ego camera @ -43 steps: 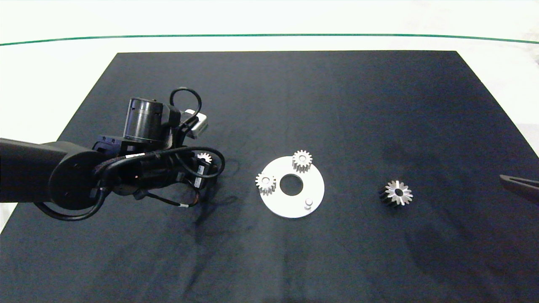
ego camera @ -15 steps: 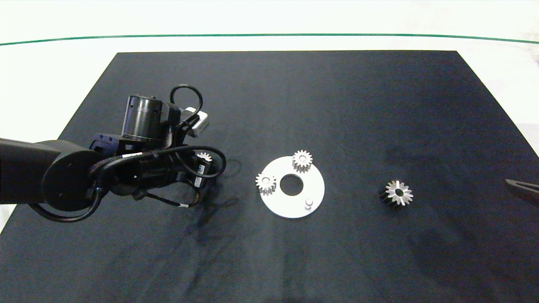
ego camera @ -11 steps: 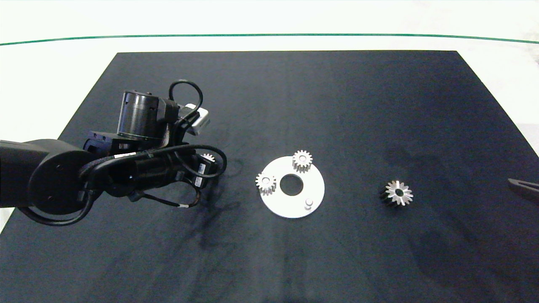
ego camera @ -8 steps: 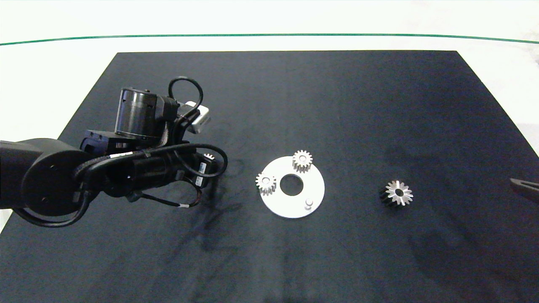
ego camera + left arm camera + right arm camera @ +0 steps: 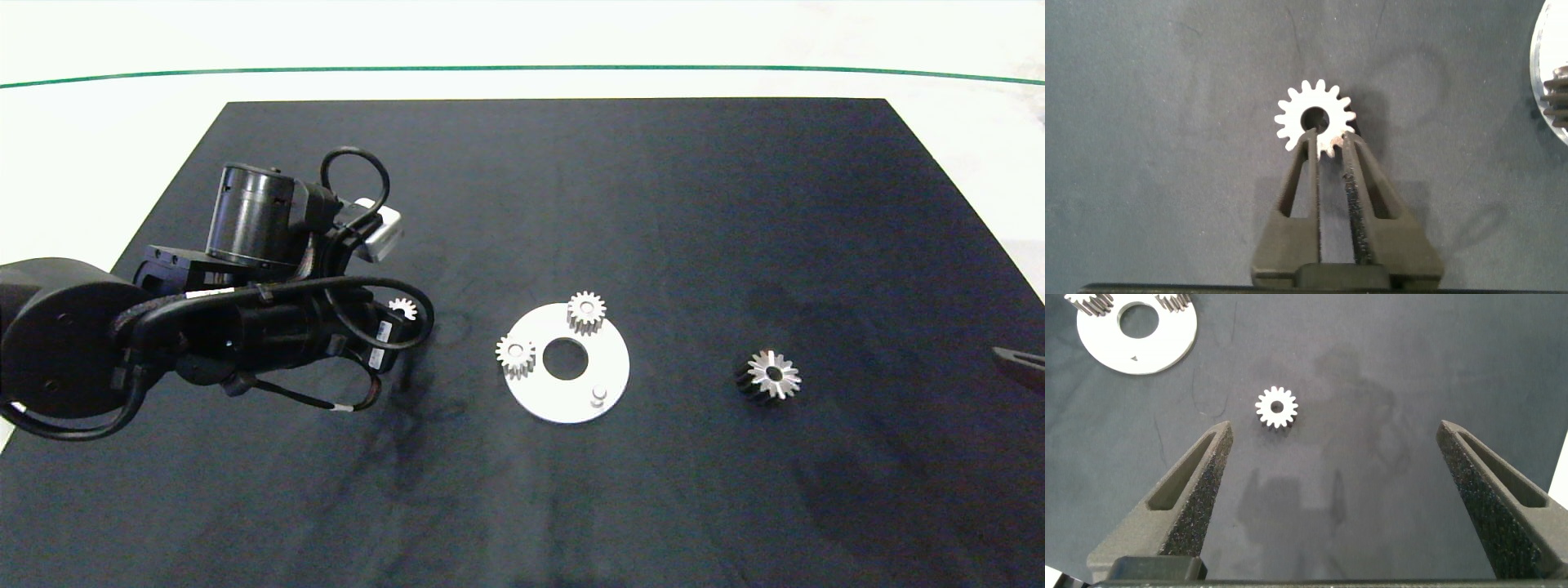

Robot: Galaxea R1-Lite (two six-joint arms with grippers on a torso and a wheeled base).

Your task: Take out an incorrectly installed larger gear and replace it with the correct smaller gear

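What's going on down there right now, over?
Left gripper shut on the smaller gear, left of the white disc. Right gripper open, idle at the right edge. Larger gear off on the mat. Empty peg unobstructed.

Bare mat (image 5: 653, 204) around plate (image 5: 608, 392); two mounted gears (image 5: 514, 356) flank peg (image 5: 598, 395)

Left arm (image 5: 204, 327) over the smaller gear (image 5: 402, 308); the larger gear (image 5: 771, 376) lies right of the white disc (image 5: 563, 392)

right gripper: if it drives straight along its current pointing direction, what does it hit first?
Likely the larger gear: it lies on the black mat ahead of the open right gripper, slightly off centre toward one finger. Nothing else lies in the line; the white disc sits farther off to the side. Depth is unclear, so the fingers may meet the mat first.
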